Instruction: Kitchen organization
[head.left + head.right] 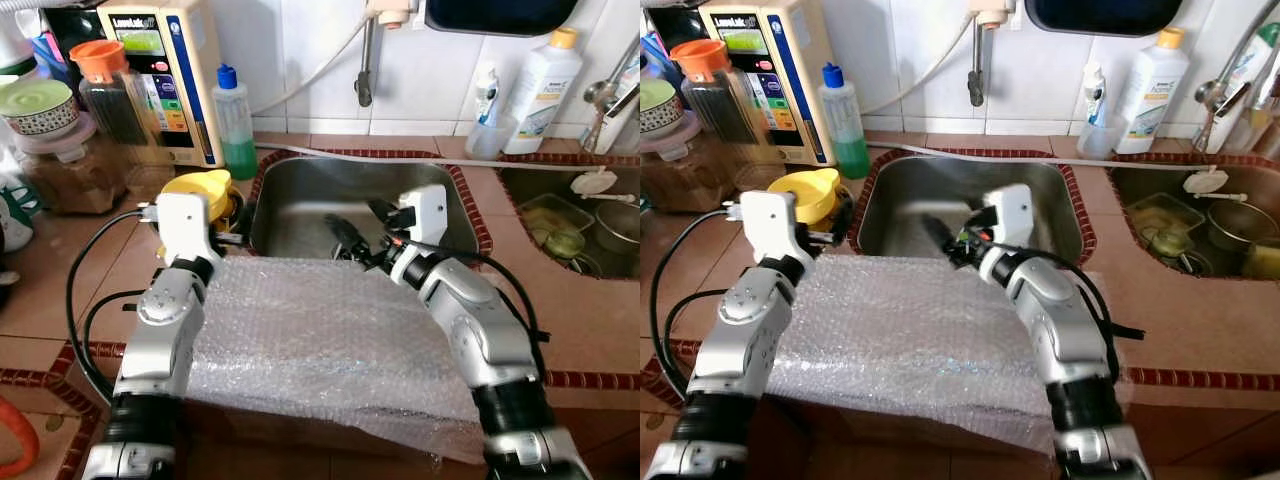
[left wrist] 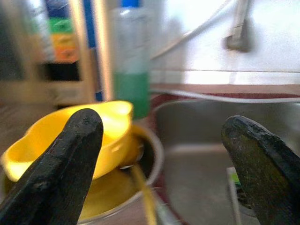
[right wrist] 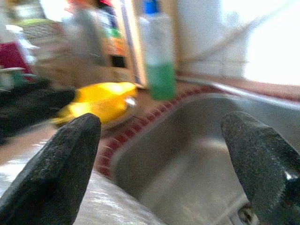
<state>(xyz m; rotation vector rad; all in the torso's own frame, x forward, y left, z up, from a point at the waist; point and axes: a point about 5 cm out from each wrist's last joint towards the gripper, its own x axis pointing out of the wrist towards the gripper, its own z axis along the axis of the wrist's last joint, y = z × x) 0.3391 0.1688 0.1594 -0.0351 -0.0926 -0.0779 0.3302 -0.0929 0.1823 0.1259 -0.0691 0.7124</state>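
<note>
A sheet of bubble wrap lies on the counter's front, reaching the near rim of the steel sink. A yellow bowl sits in a steel pot left of the sink. My left gripper is right beside that pot, at the wrap's far left corner. In the left wrist view its fingers stand wide open, with the yellow bowl just ahead. My right gripper hovers open over the sink's front, above the wrap's far edge, holding nothing.
A green-liquid bottle and a water purifier stand behind the pot. Jars crowd the far left. A white bottle stands at the back right. A second sink on the right holds dishes. A tap pipe hangs above.
</note>
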